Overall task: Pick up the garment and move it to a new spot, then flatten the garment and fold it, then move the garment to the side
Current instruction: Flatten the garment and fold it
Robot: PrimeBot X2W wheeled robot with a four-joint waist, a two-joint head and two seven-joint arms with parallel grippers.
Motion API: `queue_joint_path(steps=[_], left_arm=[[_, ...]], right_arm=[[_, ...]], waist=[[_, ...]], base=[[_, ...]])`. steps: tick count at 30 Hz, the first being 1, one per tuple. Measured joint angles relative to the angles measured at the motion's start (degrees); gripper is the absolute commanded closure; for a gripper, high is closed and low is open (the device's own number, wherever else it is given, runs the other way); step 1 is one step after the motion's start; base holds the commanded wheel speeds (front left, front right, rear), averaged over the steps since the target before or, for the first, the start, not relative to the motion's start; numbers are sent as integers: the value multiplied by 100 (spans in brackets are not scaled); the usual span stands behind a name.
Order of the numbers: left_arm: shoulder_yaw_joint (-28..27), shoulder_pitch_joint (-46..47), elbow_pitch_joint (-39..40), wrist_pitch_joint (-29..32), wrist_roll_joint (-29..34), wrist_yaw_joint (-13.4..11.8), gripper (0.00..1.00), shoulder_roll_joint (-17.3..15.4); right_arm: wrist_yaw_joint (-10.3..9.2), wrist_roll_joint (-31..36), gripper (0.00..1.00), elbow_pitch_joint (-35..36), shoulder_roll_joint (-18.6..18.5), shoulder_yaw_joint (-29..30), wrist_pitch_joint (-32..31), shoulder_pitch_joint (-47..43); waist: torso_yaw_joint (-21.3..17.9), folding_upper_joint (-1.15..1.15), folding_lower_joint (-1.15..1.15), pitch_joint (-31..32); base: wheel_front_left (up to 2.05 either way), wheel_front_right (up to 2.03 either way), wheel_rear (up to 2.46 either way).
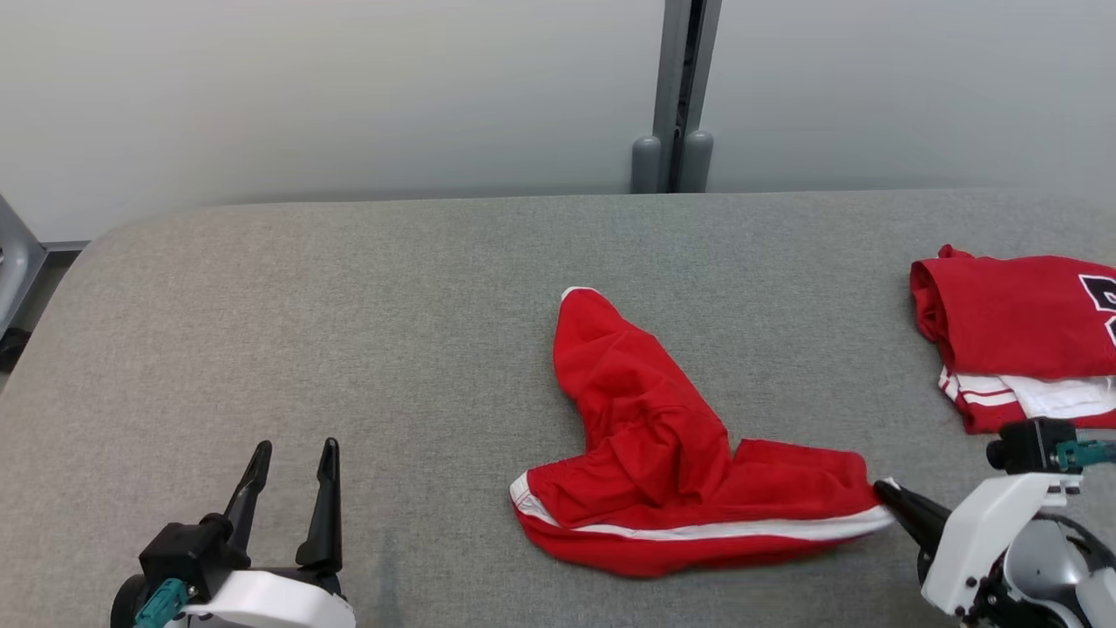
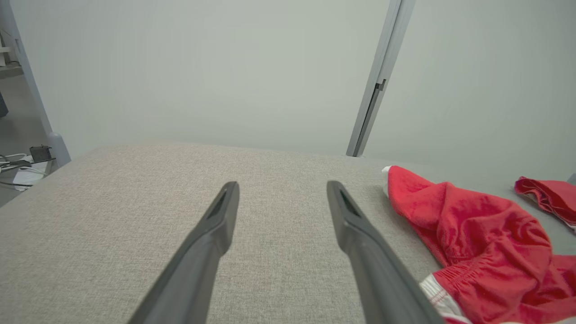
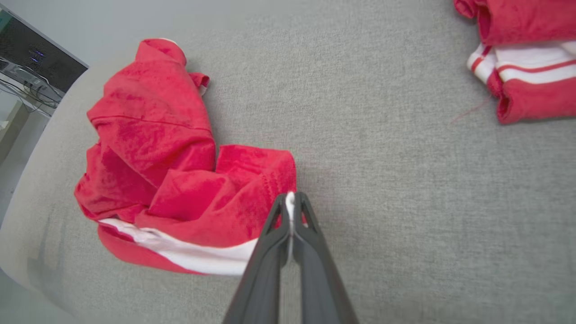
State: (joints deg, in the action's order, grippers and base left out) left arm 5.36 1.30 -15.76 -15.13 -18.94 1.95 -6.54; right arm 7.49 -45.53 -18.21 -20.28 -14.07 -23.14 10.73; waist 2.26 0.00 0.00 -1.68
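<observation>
Garment (image 1: pixel 663 453): red with a white stripe, crumpled at mid-table on the grey fabric surface (image 1: pixel 349 305). One part points toward the far wall; the other stretches toward your right side.

Your right gripper (image 3: pixel 291 202) is clamped on the garment's right end, low at the surface. A sliver of white cloth is pinched between its fingertips.

Your left gripper (image 1: pixel 292 458) stands spread wide, grasping nothing, at the front left and well apart from the garment.

A folded red-and-white stack (image 1: pixel 1011 331) sits at the far right edge.
</observation>
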Motion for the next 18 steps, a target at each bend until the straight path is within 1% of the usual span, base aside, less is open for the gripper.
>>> queue_joint_path(steps=[5,6,7,8,14,16,18], left_arm=[[-20,1,-7,0,44,3,0,18],[-31,1,-15,0,48,5,0,18],[-38,1,-24,0,63,11,0,18],[-41,3,-33,0,66,29,0,20],[-51,3,-51,0,119,47,0,57],[-45,-2,-57,0,123,47,0,64],[-52,-5,-65,0,123,47,0,67]], right_arm=[[0,316,100,602,222,420,-499,-664],[0,388,96,698,271,508,-602,-793],[0,456,56,787,328,598,-714,-909],[0,533,0,869,387,679,-828,-1012],[0,950,0,1333,788,1146,-1283,-1361],[0,1012,0,1488,913,1289,-1340,-1391],[0,1035,0,1715,1020,1461,-1271,-1396]], waist=[[-140,0,0,-1],[-167,0,0,0],[-191,0,0,2],[-213,0,0,5],[-323,0,0,47],[-344,0,0,75],[-359,0,0,97]], base=[[0,0,0],[0,0,0],[0,0,0],[0,0,0],[0,0,0],[0,0,0],[0,0,0]])
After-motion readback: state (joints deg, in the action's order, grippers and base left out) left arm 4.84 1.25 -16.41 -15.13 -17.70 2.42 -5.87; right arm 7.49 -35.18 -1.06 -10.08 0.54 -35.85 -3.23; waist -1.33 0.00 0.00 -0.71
